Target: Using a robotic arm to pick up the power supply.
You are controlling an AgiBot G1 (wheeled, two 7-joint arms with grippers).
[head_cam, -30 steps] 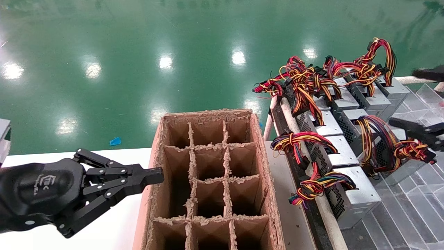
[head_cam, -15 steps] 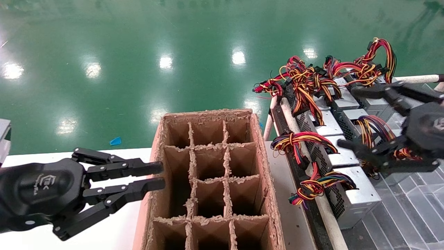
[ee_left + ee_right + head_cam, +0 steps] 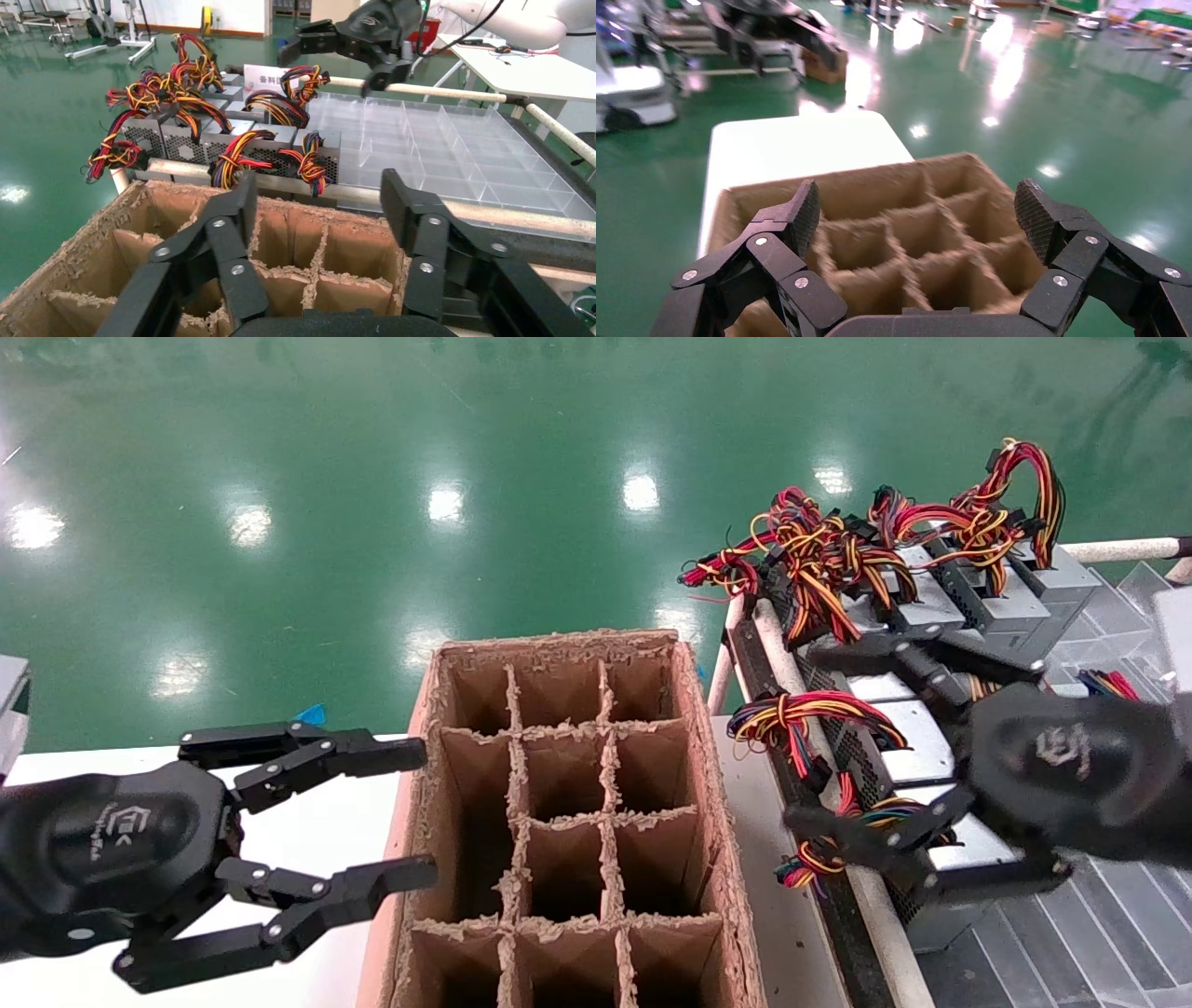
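Our right tool (image 3: 824,747) swung in from the edge, now spread wide over the nearest power supply (image 3: 968,859), our left tool (image 3: 419,812) opened from closed.

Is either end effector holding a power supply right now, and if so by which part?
Nothing is held. The right end effector is open above the power supplies; the left end effector is open beside the cardboard divider box.

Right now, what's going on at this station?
The right tool is open above the row of silver-grey metal power supplies with bundled coloured wires on the rack, gripping none of them. The left tool is open beside the brown cardboard divider box, holding nothing.
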